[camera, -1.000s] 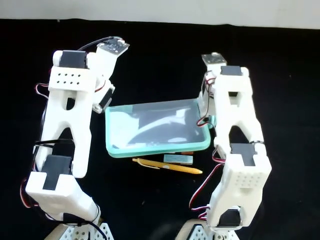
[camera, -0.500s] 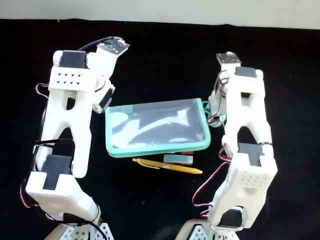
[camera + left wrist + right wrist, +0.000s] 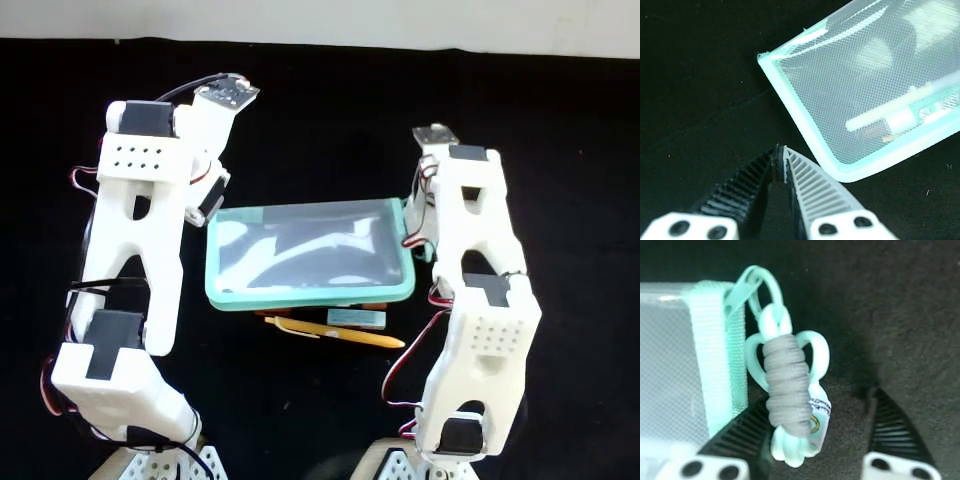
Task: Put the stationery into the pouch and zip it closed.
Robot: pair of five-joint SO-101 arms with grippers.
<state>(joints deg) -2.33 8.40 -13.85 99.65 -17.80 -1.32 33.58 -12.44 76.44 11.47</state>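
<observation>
"At the pouch's right end, why is the right gripper (image 3: 822, 405) sitting so low?"

"It is lined up on the zip pull (image 3: 785, 390), a mint cord loop bound in grey. Its jaws stand apart, one on each side of the cord, gripping nothing. I'd judge the placement is about the zipper, since the pull is the one handle that end offers."

"And the mesh pouch (image 3: 310, 250) itself?"

"It lies flat on the black table (image 3: 320, 110), between the two arms, with a long edge toward the robot. The yellow pen (image 3: 340, 333) and a pale block (image 3: 355, 318), likely an eraser, lie outside it on the table, just beside that near edge. The block is touching the trim or very nearly. So by my reading the loading isn't done."

"The left gripper (image 3: 779, 150)?"

"Its jaws are pressed together and empty. The tips sit just off the pouch's left end, apart from the trim. That's probably a spot from which to pin or steady that end while the other is pulled. Pale shapes (image 3: 890, 117) show through the mesh, but whether they are inside the pouch or under it I cannot tell."

"Room to work?"

"Open black table lies beyond the far edge and outside both arms. The tight place is the near edge: pen and block crowd it, so any slide of the pouch toward the robot would shove them. Whether the zip is open I can't tell."
</observation>
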